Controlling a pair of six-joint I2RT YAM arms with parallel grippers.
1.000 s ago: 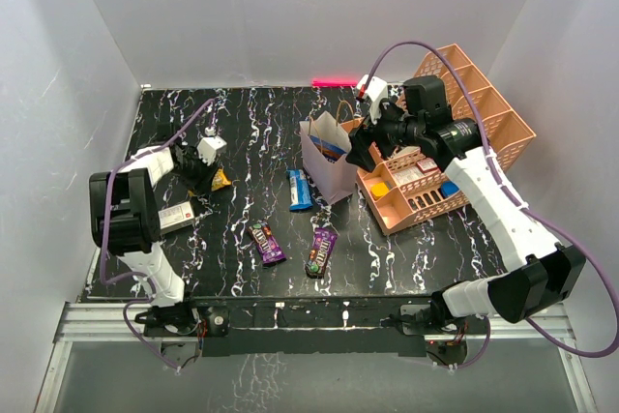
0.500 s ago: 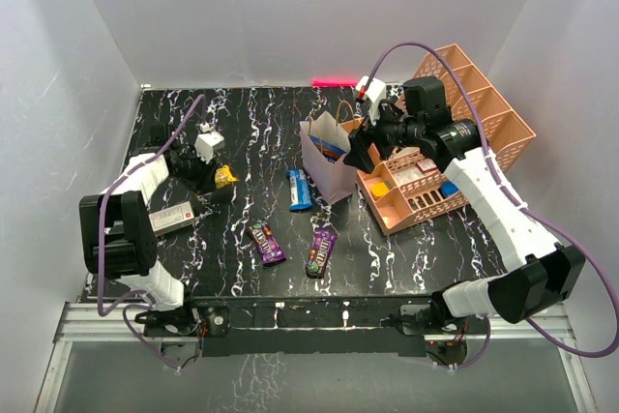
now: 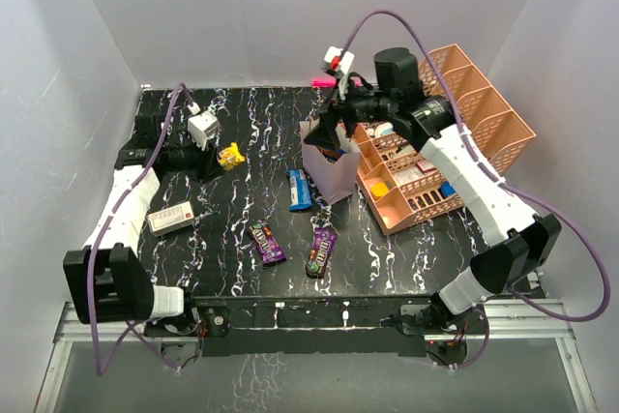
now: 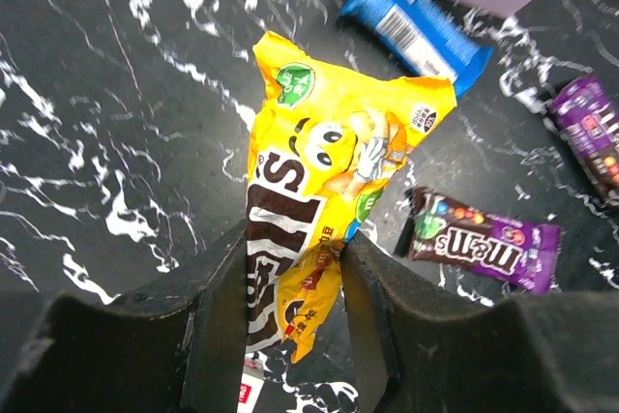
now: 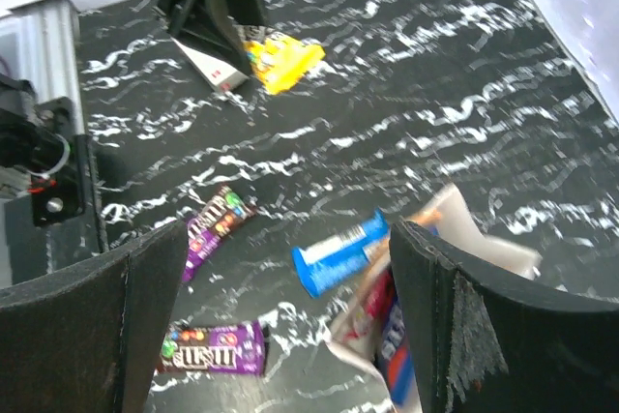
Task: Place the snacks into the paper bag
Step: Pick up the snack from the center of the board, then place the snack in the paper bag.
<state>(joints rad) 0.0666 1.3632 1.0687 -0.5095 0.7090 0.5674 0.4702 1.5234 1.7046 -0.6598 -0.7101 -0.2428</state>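
My left gripper (image 3: 215, 150) is shut on a yellow snack packet (image 3: 230, 156) and holds it off the table at the left; the left wrist view shows the packet (image 4: 329, 171) pinched between both fingers. The paper bag (image 3: 327, 169) stands at mid-table with red and blue packets inside (image 5: 392, 336). My right gripper (image 3: 329, 129) is open and empty, just above the bag's mouth. A blue bar (image 3: 300, 189) lies left of the bag. Two purple packets (image 3: 267, 242) (image 3: 321, 250) lie nearer the front.
A white box (image 3: 171, 217) lies at the left front. Salmon-pink mesh organiser trays (image 3: 426, 202) (image 3: 493, 113) stand right of the bag, with small items in them. White walls enclose the black marbled table (image 3: 416, 258).
My left gripper has carried the yellow packet up and towards the back right. My right gripper has swung left from beside the trays to over the bag's mouth.
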